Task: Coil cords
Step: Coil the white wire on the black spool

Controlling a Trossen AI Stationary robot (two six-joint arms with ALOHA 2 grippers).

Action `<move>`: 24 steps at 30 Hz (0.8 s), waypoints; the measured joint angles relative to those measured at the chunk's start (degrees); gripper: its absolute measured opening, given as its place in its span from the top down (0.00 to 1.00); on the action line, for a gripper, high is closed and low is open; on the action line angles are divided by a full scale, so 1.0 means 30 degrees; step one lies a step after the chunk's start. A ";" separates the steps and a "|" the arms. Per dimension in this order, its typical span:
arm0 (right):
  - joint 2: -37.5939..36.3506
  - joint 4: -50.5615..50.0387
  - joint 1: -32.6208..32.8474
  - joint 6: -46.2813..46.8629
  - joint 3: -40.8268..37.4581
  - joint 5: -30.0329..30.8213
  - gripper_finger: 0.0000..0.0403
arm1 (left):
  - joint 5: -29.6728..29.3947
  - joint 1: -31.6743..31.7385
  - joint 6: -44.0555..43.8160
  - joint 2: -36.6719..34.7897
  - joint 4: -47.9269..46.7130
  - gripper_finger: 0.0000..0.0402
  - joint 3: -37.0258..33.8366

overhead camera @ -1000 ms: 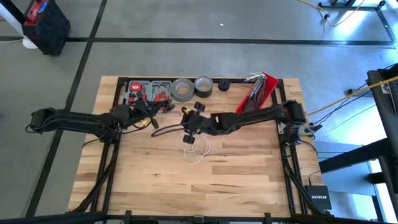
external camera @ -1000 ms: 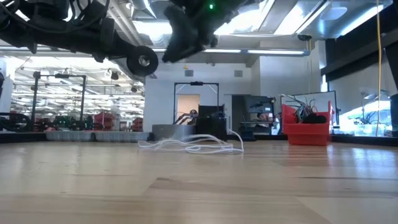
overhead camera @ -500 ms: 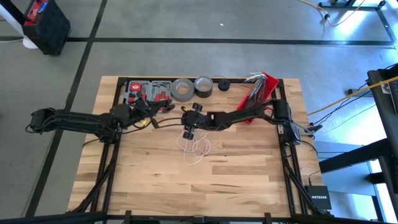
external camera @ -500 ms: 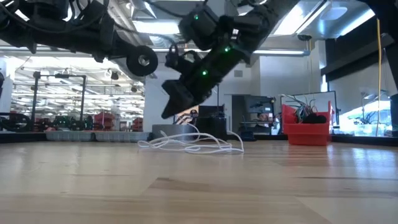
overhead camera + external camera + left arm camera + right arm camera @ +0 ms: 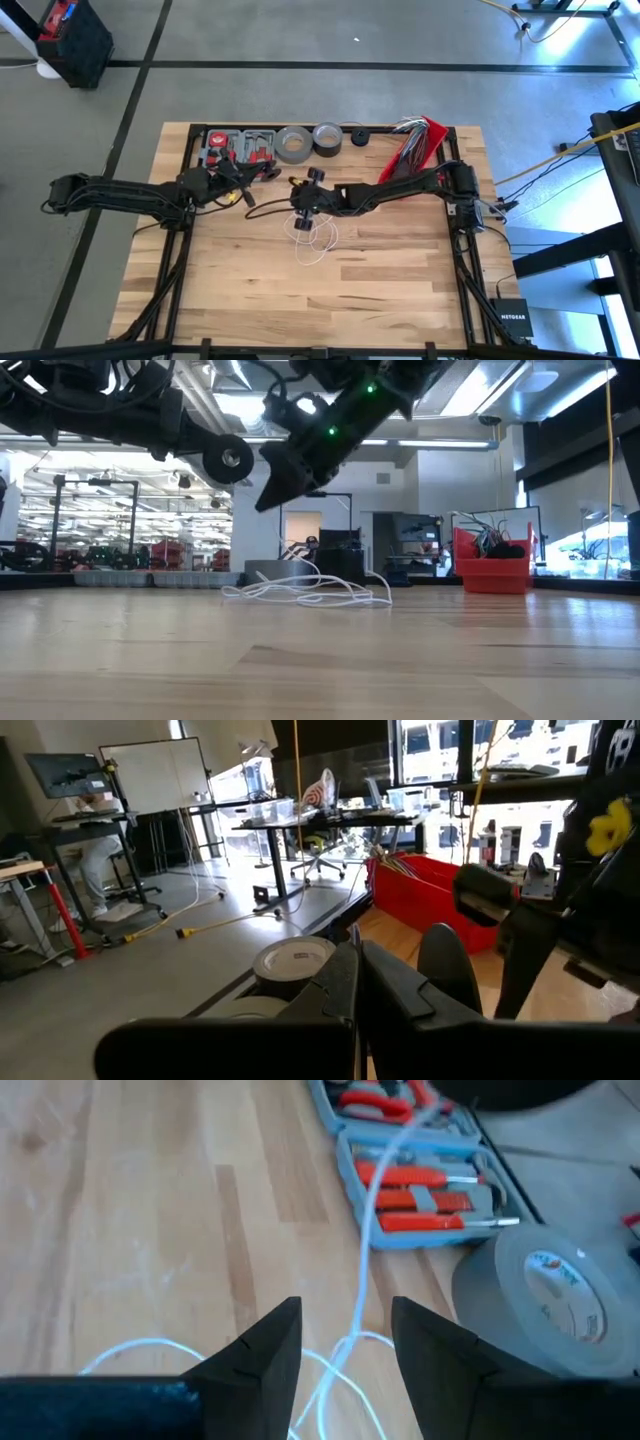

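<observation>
1. The white cord [image 5: 312, 232] lies as a loose, tangled heap of thin loops near the middle of the counter [image 5: 380, 280], with one strand rising toward twelve o'clock.
2. It looks string-light and limp, with no stiffness to keep a shape, so loops would probably slump or slide on the smooth wood. A pinch on the lifted strand or a free end seems the best hold, since the heap itself would likely drag along whole.
3. The right claw [image 5: 303, 196] hovers just above the heap's twelve-o'clock edge, its fingers spread with the raised strand running up between them, nothing pinched.
4. The left claw [image 5: 243, 187] waits at about ten o'clock of the cord, fingers pressed together on the raised strand.
5. Along the far edge sit a grey plastic tool case [image 5: 236, 148] holding red-handled tools, two matte grey tape rolls [image 5: 308, 141] and a small black disc [image 5: 358, 138]. A red bin [image 5: 422, 140] of wires stands at two o'clock.
</observation>
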 joint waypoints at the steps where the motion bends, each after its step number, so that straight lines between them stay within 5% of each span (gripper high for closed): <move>1: 0.0117 -0.0111 -0.0091 0.0006 0.0000 0.0140 0.61 | 0.0000 0.0000 0.0000 0.0000 0.0008 1.00 0.0000; 14: 0.0705 -0.0365 -0.0460 -0.0120 -0.0025 0.0261 0.97 | 0.0189 -0.0015 -0.0153 0.0000 0.0091 1.00 0.0000; 24: 0.1329 0.4182 -0.0070 -0.0117 0.0009 0.0111 0.98 | 0.1569 -0.0029 -0.2010 0.0125 0.1658 1.00 0.0000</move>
